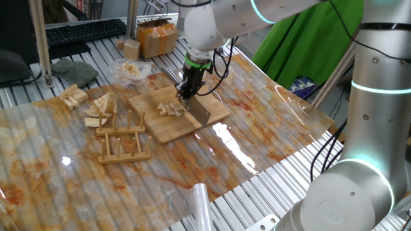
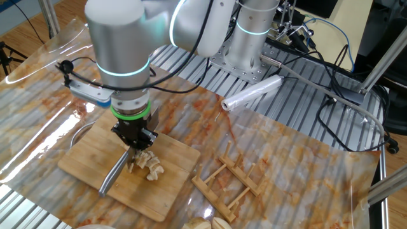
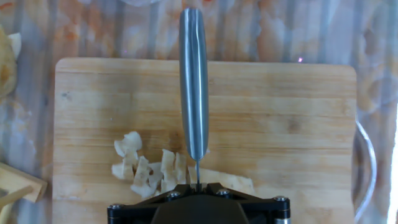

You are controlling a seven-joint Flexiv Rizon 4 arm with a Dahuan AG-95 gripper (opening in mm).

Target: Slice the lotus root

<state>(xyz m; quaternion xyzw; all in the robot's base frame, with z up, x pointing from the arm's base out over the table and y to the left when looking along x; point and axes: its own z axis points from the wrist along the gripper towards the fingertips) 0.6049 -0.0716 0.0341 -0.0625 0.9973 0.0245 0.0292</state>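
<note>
My gripper (image 2: 135,141) is pinched on the knife (image 3: 193,81), its blade edge-down over the wooden cutting board (image 1: 196,119). Beside the board stand a small wooden rack (image 1: 122,140), tan wedge pieces (image 1: 101,109) and a clear bag of pale bits (image 1: 130,69). The lotus root (image 3: 149,168) lies as cut cream bits on the board, clustered mainly left of my blade, directly beneath my fingers.

Green cloth (image 1: 314,45) behind slatted table (image 1: 270,186)
</note>
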